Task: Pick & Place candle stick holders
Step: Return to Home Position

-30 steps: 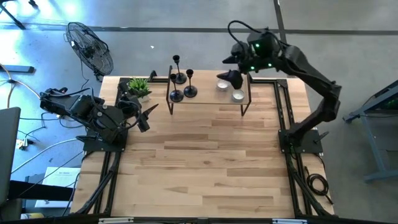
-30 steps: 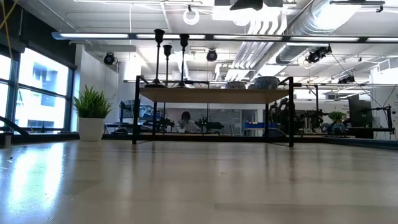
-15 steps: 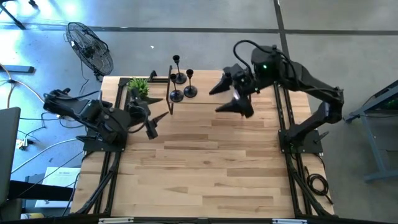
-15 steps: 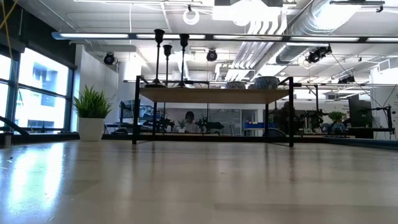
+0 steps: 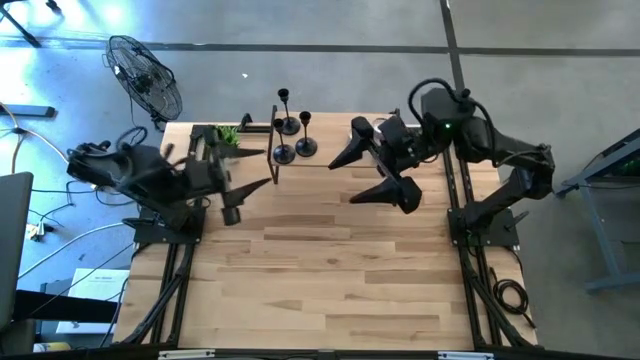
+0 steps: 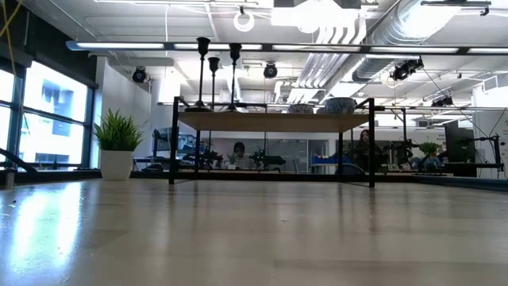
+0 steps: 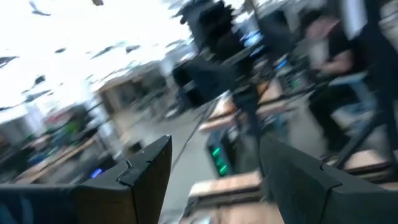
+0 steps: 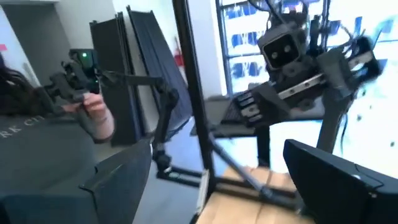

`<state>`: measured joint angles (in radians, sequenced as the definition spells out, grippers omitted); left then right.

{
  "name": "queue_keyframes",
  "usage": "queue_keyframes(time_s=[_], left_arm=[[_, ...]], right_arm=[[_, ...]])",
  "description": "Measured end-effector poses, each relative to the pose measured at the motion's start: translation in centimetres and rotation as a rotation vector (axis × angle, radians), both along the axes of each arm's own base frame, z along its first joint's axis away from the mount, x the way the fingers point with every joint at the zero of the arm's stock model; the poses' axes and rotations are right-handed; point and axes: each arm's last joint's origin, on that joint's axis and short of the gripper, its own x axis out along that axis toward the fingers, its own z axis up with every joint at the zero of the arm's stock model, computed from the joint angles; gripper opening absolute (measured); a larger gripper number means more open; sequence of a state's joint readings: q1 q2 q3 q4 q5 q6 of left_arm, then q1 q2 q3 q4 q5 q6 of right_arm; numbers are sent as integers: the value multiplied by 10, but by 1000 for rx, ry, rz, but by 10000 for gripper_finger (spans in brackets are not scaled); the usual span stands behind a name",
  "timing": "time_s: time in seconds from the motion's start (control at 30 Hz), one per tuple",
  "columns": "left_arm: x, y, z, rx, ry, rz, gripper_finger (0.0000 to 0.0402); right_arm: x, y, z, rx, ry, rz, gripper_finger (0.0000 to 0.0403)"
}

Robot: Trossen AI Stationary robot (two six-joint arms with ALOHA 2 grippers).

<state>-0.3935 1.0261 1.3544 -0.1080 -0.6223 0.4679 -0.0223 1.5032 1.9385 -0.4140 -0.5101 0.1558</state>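
Observation:
Three black candle stick holders (image 5: 289,125) stand by their round bases on the left part of a small raised wooden shelf (image 5: 330,160) at the table's far side. In the low view the holders (image 6: 213,75) rise above the shelf top (image 6: 274,121), with silvery tealight cups (image 6: 340,104) on its right part. My right gripper (image 5: 365,172) hangs open and empty over the shelf's near right part. It is also open in the right wrist view (image 8: 217,168). My left gripper (image 5: 250,170) is open and empty just left of the shelf, and open in the left wrist view (image 7: 211,174).
A small potted plant (image 5: 225,135) stands at the far left of the table and shows in the low view (image 6: 117,143). A fan (image 5: 145,75) stands off the table's far left corner. A person's hand (image 8: 96,118) shows in the room beyond. Bare wood lies toward the near edge.
My right gripper has drawn back from above the tealight cups toward the table's near edge and tipped up toward level. My left gripper has swung up and toward the shelf. The holders have stayed in place.

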Motion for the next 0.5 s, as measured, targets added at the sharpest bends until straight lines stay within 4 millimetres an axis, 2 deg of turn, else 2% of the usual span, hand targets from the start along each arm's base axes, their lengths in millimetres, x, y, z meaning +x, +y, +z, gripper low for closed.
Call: queue_keyframes(time_s=[0.17, 0.33, 0.5], left_arm=[[-19, 4, 9, 11, -70, -152, 239], [-24, 4, 15, -16, -131, -218, 239], [-31, 7, 18, -97, -158, -238, 239]], right_arm=[[1, -4, 3, -61, -56, -137, 354], [2, -8, 5, -99, -96, -282, 344], [2, -8, 8, -90, -122, -282, 323]])
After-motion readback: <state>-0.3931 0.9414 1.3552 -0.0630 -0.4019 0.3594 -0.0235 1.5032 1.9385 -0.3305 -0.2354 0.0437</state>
